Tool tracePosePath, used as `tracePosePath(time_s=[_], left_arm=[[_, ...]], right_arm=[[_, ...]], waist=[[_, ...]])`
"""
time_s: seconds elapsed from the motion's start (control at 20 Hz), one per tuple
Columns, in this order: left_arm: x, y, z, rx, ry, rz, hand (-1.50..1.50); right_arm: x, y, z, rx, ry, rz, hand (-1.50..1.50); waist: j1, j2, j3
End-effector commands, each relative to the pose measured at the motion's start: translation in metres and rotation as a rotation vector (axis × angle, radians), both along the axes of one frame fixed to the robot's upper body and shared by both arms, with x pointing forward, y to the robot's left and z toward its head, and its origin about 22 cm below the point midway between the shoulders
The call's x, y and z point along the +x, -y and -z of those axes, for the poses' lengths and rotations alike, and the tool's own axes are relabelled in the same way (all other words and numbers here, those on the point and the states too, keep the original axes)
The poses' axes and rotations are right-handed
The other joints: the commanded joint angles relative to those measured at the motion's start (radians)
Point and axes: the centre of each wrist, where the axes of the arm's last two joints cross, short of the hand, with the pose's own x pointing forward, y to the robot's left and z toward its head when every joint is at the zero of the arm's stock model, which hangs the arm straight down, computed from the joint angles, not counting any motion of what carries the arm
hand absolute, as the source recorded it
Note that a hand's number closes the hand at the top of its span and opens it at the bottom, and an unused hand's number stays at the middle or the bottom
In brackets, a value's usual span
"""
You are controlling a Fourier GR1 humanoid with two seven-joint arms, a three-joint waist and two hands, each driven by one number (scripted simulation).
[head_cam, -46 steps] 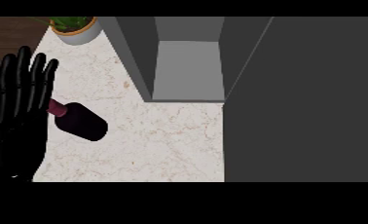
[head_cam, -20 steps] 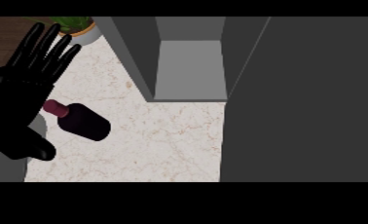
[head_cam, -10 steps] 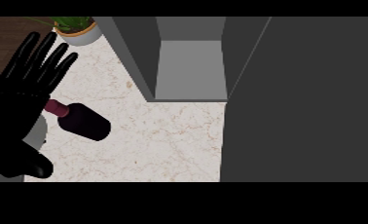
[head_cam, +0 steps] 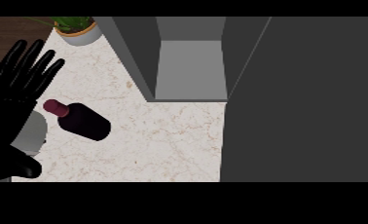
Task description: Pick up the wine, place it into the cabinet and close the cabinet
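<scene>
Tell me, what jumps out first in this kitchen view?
A black robot hand with straight, spread fingers shows at the left edge. Just right of it a dark wine bottle stands upright on the marble counter. Behind stands an open grey cabinet, with a potted plant at upper left.

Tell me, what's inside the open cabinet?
Nothing shows inside the cabinet: only its bare grey floor and walls. Its top part is cut off. The wine bottle stands on the counter.

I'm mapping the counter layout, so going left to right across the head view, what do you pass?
Left hand → wine bottle, standing upright on the marble counter → open cabinet → cabinet door. The potted plant sits farther back, overlapping the bottle's span, so I've left it unordered.
</scene>
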Motion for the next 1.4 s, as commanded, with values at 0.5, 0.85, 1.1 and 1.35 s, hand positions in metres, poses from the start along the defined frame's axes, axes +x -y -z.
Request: tracePosePath(time_s=[0.5,0.85,1.1,1.35], left_arm=[[-0.002,-0.045,0.031,0.035,-0.035,-0.090,-1.50],[0.002,-0.060,0.067,0.089,-0.081,-0.095,-1.50],[0.013,-0.072,0.083,0.104,-0.101,-0.124,-1.50],[0.005,-0.095,0.123,0.098,-0.124,-0.120,-1.50]], right_arm=[[-0.006,0.003,-0.006,0.001,0.014,0.011,-1.50],[-0.003,-0.011,0.002,0.013,0.009,-0.006,-1.50],[-0.007,0.001,0.001,0.014,0.008,-0.007,-1.50],[-0.014,-0.019,-0.002,0.005,0.007,-0.021,-1.50]], waist=[[-0.001,0.000,0.000],[-0.001,0.000,0.000],[-0.003,0.001,0.000],[-0.005,0.001,-0.001]])
